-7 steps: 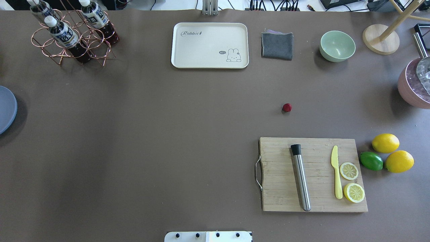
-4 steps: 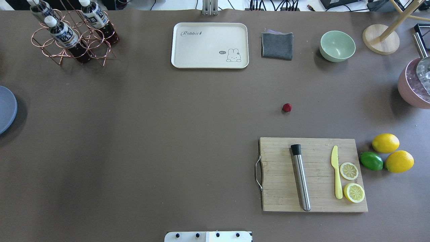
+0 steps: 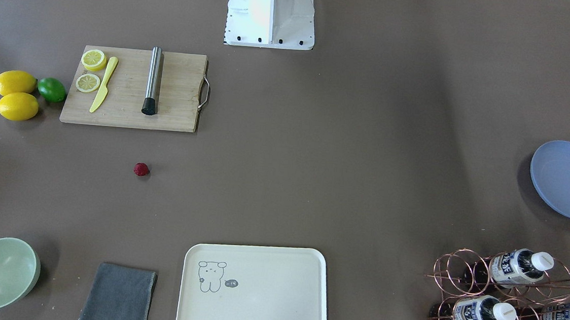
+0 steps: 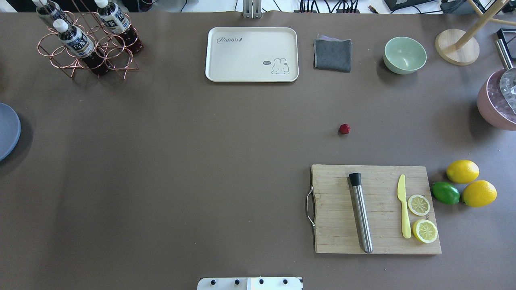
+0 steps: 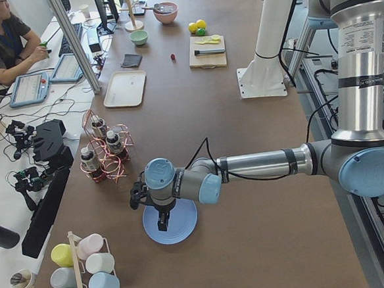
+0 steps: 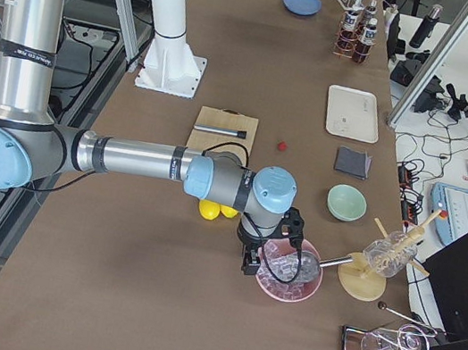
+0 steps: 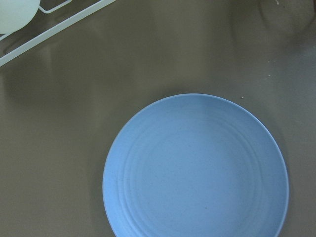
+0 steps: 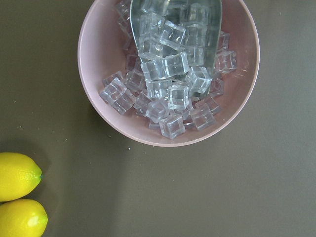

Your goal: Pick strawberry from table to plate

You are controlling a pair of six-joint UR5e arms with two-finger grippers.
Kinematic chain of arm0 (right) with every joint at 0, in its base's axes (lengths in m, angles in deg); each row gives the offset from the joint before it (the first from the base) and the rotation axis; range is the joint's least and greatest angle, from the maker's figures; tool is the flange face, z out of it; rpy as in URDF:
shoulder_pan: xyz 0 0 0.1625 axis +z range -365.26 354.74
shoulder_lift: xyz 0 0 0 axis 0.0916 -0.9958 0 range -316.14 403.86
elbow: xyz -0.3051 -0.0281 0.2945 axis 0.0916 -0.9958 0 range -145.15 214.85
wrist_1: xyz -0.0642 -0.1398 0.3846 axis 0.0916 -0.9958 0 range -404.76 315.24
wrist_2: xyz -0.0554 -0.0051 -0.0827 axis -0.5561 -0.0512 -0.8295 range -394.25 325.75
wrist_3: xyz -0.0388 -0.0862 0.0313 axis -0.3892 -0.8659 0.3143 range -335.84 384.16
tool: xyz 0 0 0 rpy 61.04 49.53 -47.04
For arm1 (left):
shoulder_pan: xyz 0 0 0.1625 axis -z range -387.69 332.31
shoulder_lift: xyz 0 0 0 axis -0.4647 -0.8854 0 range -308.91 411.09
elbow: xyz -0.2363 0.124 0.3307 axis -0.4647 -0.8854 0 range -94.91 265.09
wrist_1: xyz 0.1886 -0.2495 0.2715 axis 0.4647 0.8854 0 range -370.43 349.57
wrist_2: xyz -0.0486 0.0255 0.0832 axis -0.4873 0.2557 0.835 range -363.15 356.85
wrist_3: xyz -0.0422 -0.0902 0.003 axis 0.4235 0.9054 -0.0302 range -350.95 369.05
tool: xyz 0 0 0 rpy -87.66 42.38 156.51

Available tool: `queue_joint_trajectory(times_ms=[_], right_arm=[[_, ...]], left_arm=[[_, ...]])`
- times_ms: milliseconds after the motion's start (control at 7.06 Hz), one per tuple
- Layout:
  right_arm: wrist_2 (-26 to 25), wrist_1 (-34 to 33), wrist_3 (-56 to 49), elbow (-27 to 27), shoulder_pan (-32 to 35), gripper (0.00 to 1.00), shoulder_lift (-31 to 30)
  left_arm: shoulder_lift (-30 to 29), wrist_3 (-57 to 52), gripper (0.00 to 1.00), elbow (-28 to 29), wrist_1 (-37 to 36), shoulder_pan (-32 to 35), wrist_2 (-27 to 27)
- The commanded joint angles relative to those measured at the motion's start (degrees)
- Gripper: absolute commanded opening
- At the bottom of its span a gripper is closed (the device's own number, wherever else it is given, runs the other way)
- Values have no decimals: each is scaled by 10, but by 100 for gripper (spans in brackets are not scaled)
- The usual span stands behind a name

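The strawberry (image 4: 344, 129), a tiny dark-red berry, lies alone on the brown table (image 4: 201, 161), just beyond the cutting board; it also shows as strawberry (image 3: 141, 169). The light-blue plate (image 3: 568, 180) rests at the table's far left end, cut by the frame edge as plate (image 4: 6, 131). The left wrist view looks straight down on the bare plate (image 7: 197, 168). My left gripper (image 5: 163, 222) hangs over the plate (image 5: 185, 230); I cannot tell if it is open or shut. My right gripper (image 6: 247, 264) hovers beside a pink bowl, state also unclear.
A wooden cutting board (image 4: 375, 209) holds a steel muddler, a yellow knife and lemon slices. Two lemons (image 4: 462, 171) and a lime lie to its right. At the back stand a cream tray (image 4: 252, 54), grey cloth, green bowl (image 4: 404, 55) and bottle rack (image 4: 86, 40). A pink ice bowl (image 8: 168, 74) sits far right.
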Motion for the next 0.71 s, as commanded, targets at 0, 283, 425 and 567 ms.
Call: queue_joint_trajectory(times_ms=[0, 283, 425, 567], right_arm=[[0, 0, 0, 0, 0, 100, 0], [0, 1, -1, 0, 0, 100, -1], [0, 1, -1, 0, 0, 100, -2], [0, 1, -1, 1, 0, 100, -2]], left_arm=[[-41, 0, 97, 107, 61, -1, 8], [-53, 3, 97, 131, 69, -20, 49], [-56, 6, 97, 147, 86, -21, 50], [-67, 6, 97, 169, 99, -28, 50]])
